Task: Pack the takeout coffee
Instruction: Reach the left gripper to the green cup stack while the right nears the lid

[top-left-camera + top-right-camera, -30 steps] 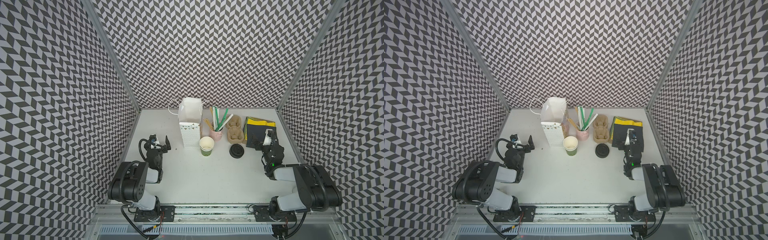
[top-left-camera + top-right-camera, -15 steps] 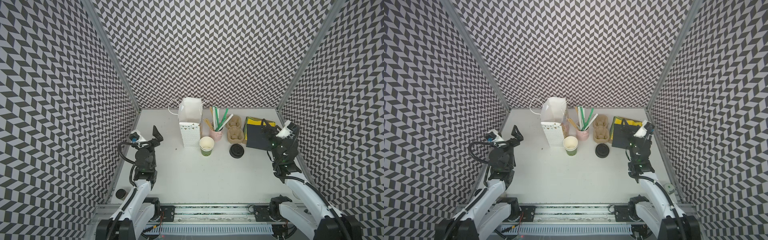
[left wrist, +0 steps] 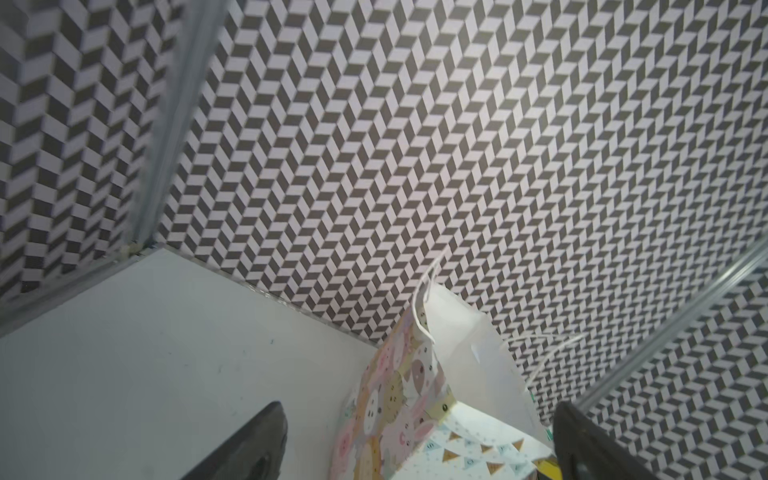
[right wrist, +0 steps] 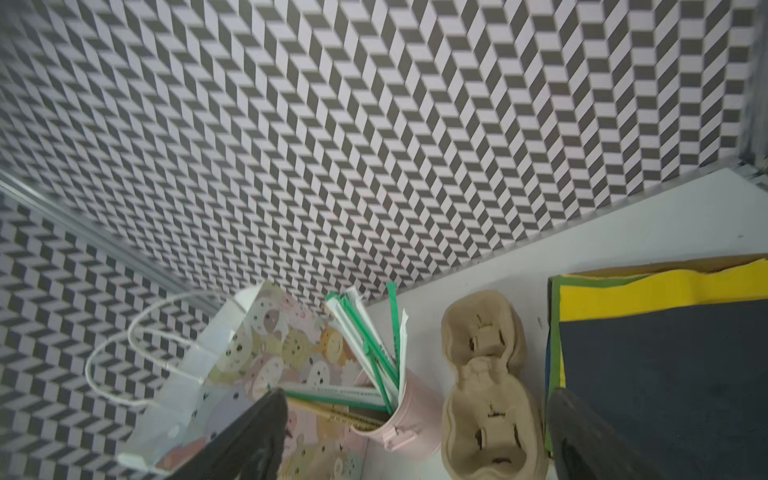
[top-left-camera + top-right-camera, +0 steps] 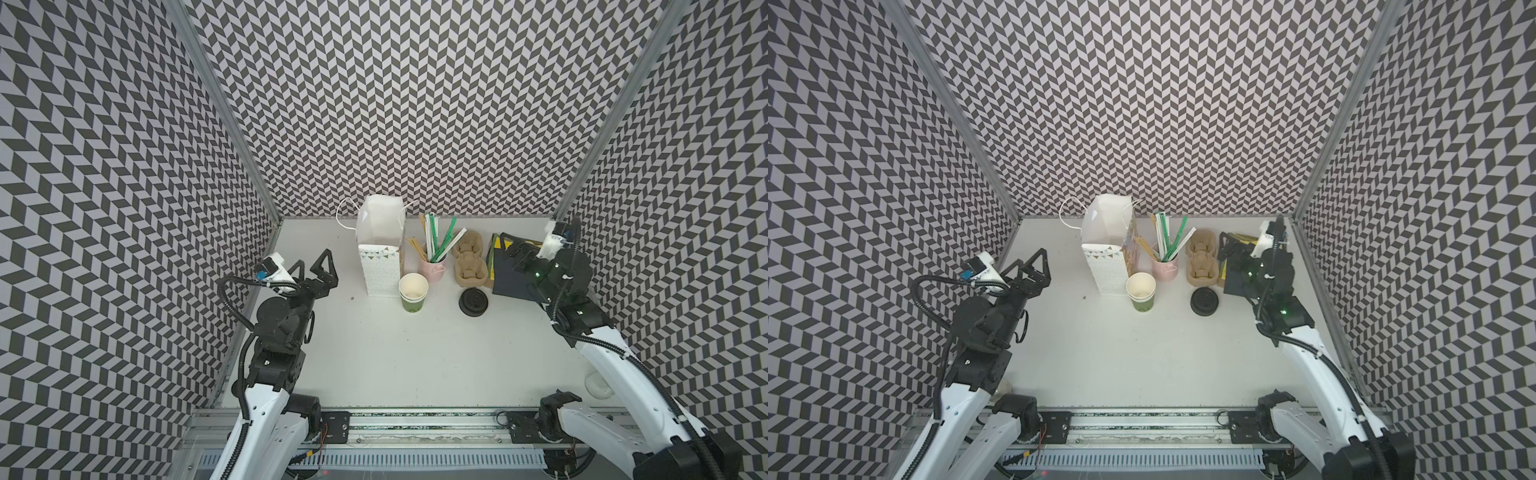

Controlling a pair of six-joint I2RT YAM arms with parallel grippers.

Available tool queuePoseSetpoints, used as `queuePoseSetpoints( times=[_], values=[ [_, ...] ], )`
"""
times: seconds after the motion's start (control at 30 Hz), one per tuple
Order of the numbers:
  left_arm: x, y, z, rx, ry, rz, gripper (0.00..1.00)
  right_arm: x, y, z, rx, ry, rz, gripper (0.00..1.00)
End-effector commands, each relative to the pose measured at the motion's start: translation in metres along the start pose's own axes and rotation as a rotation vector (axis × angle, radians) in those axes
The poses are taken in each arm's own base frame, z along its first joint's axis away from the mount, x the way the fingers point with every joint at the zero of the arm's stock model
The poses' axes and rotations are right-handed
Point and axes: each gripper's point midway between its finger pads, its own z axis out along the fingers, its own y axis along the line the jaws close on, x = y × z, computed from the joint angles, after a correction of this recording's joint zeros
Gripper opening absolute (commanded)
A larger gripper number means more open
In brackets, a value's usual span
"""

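**Cup standing open, lid lying apart, both arms empty**

Left gripper [image 5: 318, 266] is hovering with jaws wide, near the gift bag [image 5: 380, 249]; a careless reach risks toppling it. The green cup [image 5: 413, 293] is standing unlidded on the table [image 5: 395, 357] beside the bag, the black lid [image 5: 473, 302] lying well apart. Right gripper [image 5: 519, 255] is hovering wide over dark sheets [image 5: 509, 282]. The wrist views are best showing the bag's animal print.
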Motion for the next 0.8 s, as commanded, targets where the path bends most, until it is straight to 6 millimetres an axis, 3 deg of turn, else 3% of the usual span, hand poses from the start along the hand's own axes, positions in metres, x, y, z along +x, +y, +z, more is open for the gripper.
queuePoseSetpoints(
  times=[0.0, 0.13, 0.23, 0.37, 0.63, 0.77],
  values=[
    [0.038, -0.012, 0.008, 0.022, 0.213, 0.026, 0.96, 0.035, -0.005, 0.004, 0.110, 0.118, -0.120, 0.95],
    [0.070, -0.028, 0.011, 0.024, 0.331, 0.038, 0.90, 0.058, -0.006, 0.003, 0.124, 0.173, -0.151, 0.94],
    [0.096, -0.036, 0.013, -0.017, 0.413, 0.056, 0.89, 0.064, -0.011, -0.002, 0.137, 0.181, -0.160, 0.94],
    [0.136, -0.037, 0.018, -0.092, 0.537, 0.089, 0.78, 0.069, -0.007, -0.008, 0.118, 0.181, -0.164, 0.94],
    [0.184, -0.049, 0.028, -0.138, 0.637, 0.116, 0.60, 0.082, 0.000, -0.011, 0.086, 0.203, -0.190, 0.93],
    [0.207, -0.058, 0.034, -0.150, 0.688, 0.133, 0.56, 0.087, 0.006, -0.012, 0.067, 0.214, -0.203, 0.93]
  ],
)
